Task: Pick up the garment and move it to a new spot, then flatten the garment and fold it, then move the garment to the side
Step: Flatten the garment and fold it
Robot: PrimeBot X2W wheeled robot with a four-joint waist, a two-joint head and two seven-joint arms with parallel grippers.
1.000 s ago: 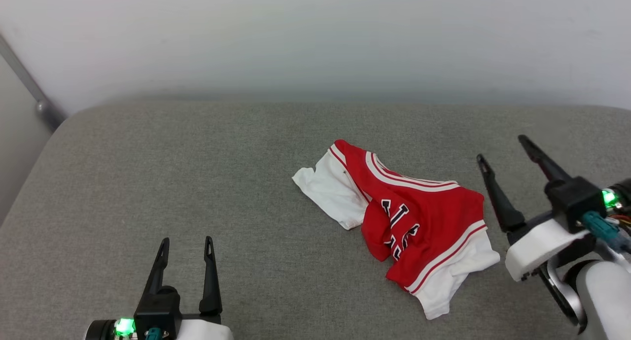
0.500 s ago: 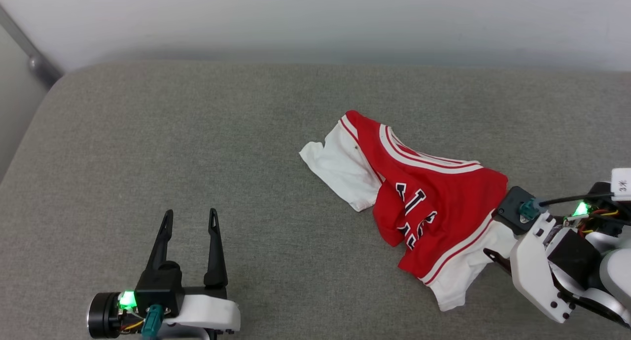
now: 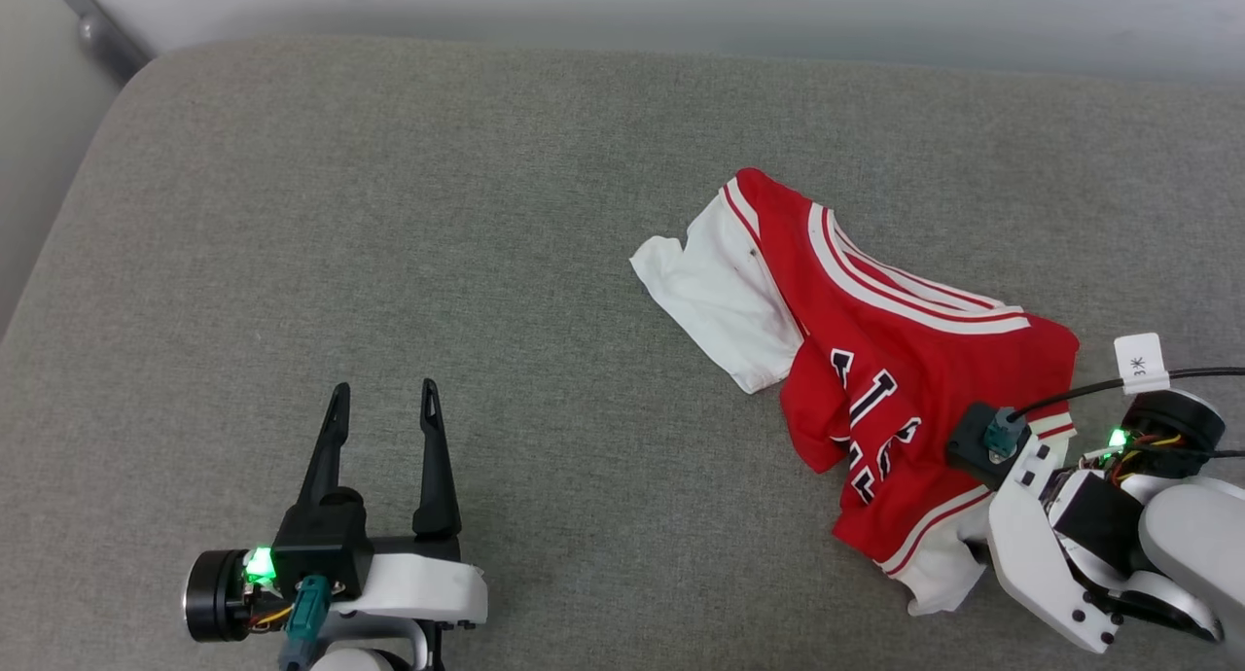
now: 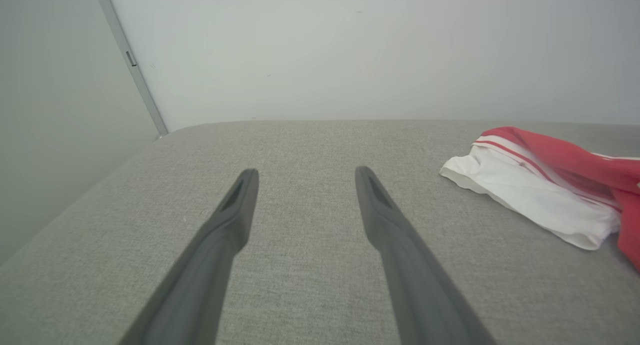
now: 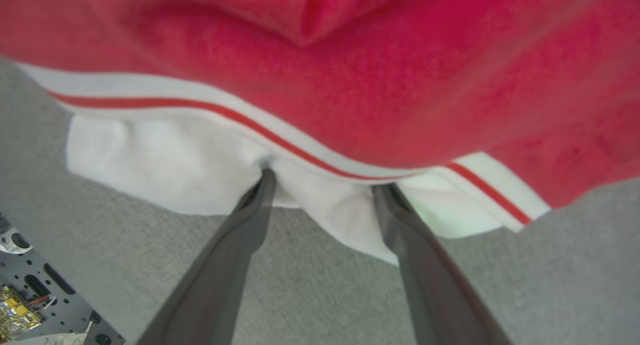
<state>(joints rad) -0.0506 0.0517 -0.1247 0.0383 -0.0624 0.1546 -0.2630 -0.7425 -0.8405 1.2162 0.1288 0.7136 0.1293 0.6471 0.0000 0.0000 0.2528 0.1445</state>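
Head view first: the shirt [image 3: 905, 360] lies crumpled on the right half of the grey cushion [image 3: 389, 214], black lettering showing on the red front. Right end effector [image 5: 325, 187] is down at its white sleeve [image 5: 165, 165], fingers [image 5: 235, 245] spread, tips pressed into the cloth with a fold between them, not clamped. Left end effector [image 3: 382, 399] sits well apart from the shirt, fingers parted, holding nothing.

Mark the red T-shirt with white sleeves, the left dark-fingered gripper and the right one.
red T-shirt with white sleeves [image 3: 973, 360]: head view, red chest panel.
left gripper [image 3: 384, 389]: head view, midway between its spread fingertips.
right gripper [image 5: 326, 180]: right wrist view, midway between fingertips, at the white fabric.
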